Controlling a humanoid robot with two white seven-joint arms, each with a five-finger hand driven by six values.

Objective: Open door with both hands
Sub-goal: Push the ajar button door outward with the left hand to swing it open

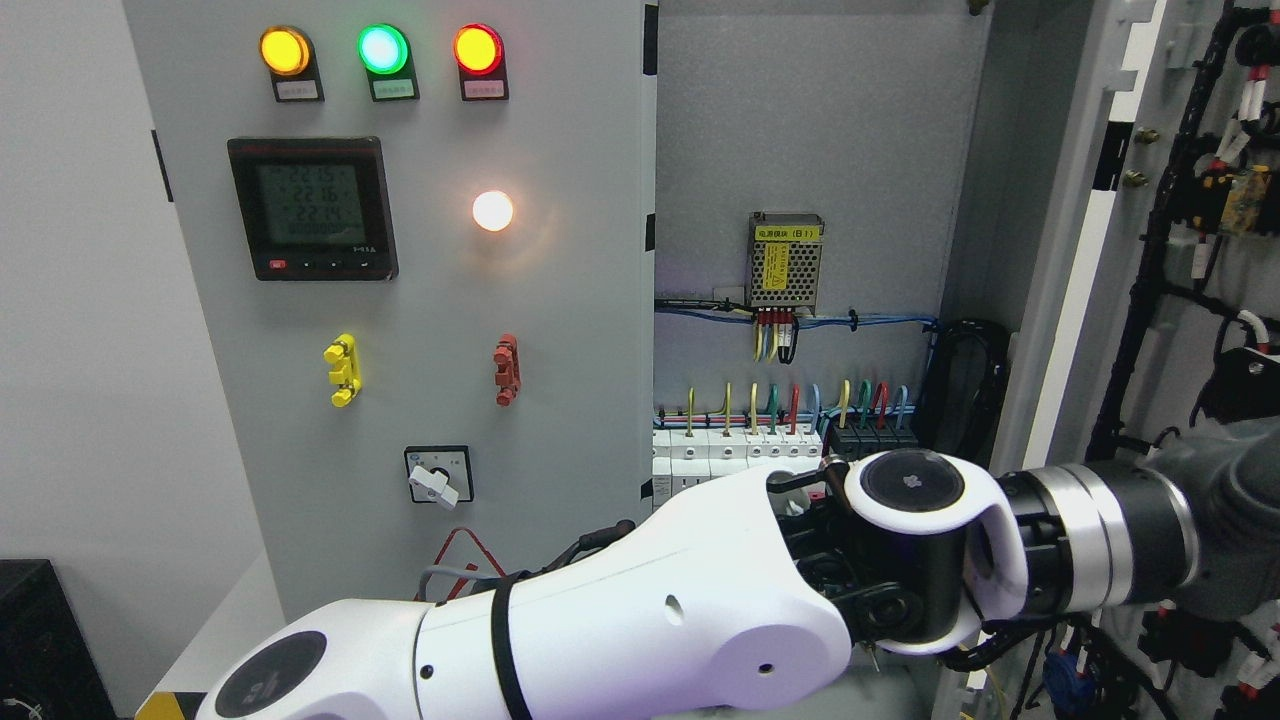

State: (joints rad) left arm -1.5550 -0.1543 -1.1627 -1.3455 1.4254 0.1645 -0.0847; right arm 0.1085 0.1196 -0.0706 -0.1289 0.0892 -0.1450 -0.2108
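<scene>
A pale grey wall (70,300) stood behind an electrical cabinet (820,120) whose right-hand door (1060,300) was swung open at the picture's right, its inner face carrying black cable looms (1150,260). The left arm (620,620) came in from the lower left and reached across the cabinet's opening toward that door. Its wrist ended in a dark grey hand (1220,520) at the right edge, against the inner side of the open door; whether its fingers were closed around anything could not be told, as they ran out of sight.

Just behind the arm sat a row of white circuit breakers (735,450) with coloured wires (790,405) rising from them. Above these hung a perforated power supply (786,262) with a yellow label.

The closed left panel (420,300) bore three lit lamps, amber (285,51), green (383,49) and red (477,49). Below them were a digital meter (312,208) and a glowing white lamp (492,211). Lower still were a yellow handle (343,369), a red handle (507,369) and a rotary switch (437,482).
</scene>
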